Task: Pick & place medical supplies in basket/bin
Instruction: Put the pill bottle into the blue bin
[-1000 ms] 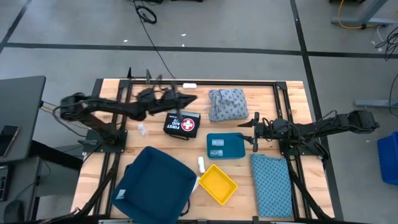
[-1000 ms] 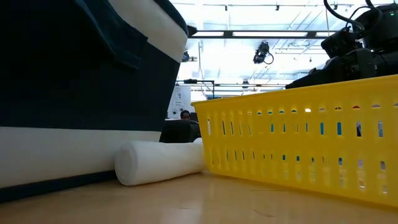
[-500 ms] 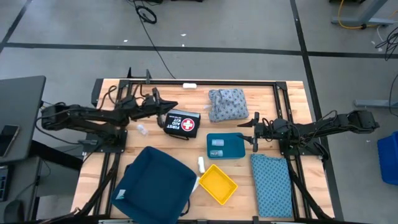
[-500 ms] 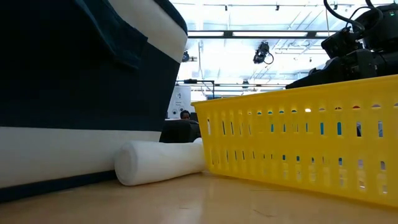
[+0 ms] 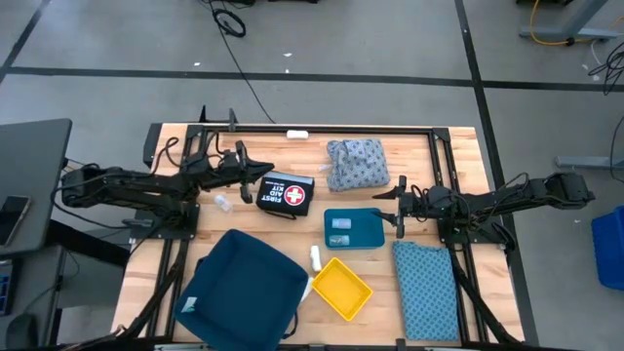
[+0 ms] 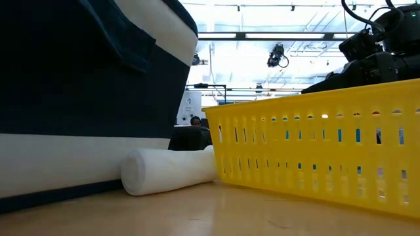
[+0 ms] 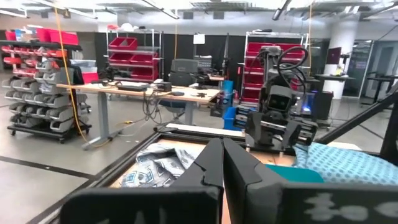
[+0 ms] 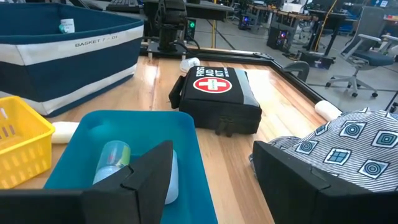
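Observation:
In the high view my left gripper (image 5: 257, 174) is shut and empty, just left of a black first aid kit (image 5: 287, 193); its closed fingers (image 7: 222, 163) point across the table. My right gripper (image 5: 398, 207) hovers open beside a teal tray (image 5: 366, 230) holding clear vials (image 8: 112, 163). One vial (image 5: 222, 203) lies on the table left of the kit. A grey-blue patterned bundle (image 5: 356, 163) sits near the far edge. The flat blue cloth (image 5: 426, 290) lies at the near right. A white roll (image 5: 315, 257) lies against the yellow basket (image 5: 340, 289), and a white stick (image 5: 297, 134) at the far edge.
A large navy basket (image 5: 239, 290) stands at the near left, beside the yellow basket (image 6: 321, 151) and the white roll (image 6: 167, 172). A metal frame runs around the table (image 5: 458, 156). Bare wood shows between the kit and the navy basket.
My left arm has drawn back toward the table's left edge and slightly toward the near edge, its gripper going from beside the bundle to the kit's left side. The right arm and all objects have stayed where they were.

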Robot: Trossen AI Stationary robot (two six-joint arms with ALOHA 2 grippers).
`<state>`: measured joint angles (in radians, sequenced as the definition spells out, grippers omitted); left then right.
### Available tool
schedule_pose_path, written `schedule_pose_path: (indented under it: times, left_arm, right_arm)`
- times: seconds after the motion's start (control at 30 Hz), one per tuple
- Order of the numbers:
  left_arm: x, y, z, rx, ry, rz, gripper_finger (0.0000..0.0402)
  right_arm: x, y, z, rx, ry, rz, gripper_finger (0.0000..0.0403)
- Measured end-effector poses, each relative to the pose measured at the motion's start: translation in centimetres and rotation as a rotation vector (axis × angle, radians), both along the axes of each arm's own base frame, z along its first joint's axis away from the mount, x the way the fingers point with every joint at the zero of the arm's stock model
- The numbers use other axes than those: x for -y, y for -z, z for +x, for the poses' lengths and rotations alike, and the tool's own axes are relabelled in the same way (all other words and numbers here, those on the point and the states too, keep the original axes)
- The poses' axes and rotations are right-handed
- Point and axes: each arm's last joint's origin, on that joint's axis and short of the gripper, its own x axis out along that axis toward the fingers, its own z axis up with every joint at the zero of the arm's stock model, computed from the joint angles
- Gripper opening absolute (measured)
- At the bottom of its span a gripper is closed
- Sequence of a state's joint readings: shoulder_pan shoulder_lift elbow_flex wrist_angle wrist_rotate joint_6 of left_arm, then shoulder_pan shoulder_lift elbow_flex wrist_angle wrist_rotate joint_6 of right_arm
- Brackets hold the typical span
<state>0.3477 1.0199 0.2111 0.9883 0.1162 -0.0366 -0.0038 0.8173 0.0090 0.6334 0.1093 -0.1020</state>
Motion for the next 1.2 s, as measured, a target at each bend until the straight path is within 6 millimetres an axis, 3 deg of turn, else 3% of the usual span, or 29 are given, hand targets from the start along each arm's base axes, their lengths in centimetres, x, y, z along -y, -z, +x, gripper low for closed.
schedule_pose_path:
  times: [0.33,0.6,0.87,1.2]
  left_arm:
    - [0.0,0.0,0.0,-0.006,-0.006,0.02,0.0]
    - [-0.6,1.3,-0.1,-0.135,-0.042,-0.023,0.0]
    - [-1.3,0.9,-0.7,-0.144,-0.071,-0.071,0.0]
    - [-1.3,-2.0,0.3,-0.634,-0.216,-0.124,0.0]
  right_arm:
    - [0.0,0.0,0.0,0.0,0.0,0.0,0.0233]
    - [0.0,0.0,0.0,-0.001,0.0,0.0,0.0233]
    - [0.0,0.0,0.0,-0.001,0.0,0.0,0.0233]
    - [0.0,0.0,0.0,-0.002,0.0,0.0,0.0233]
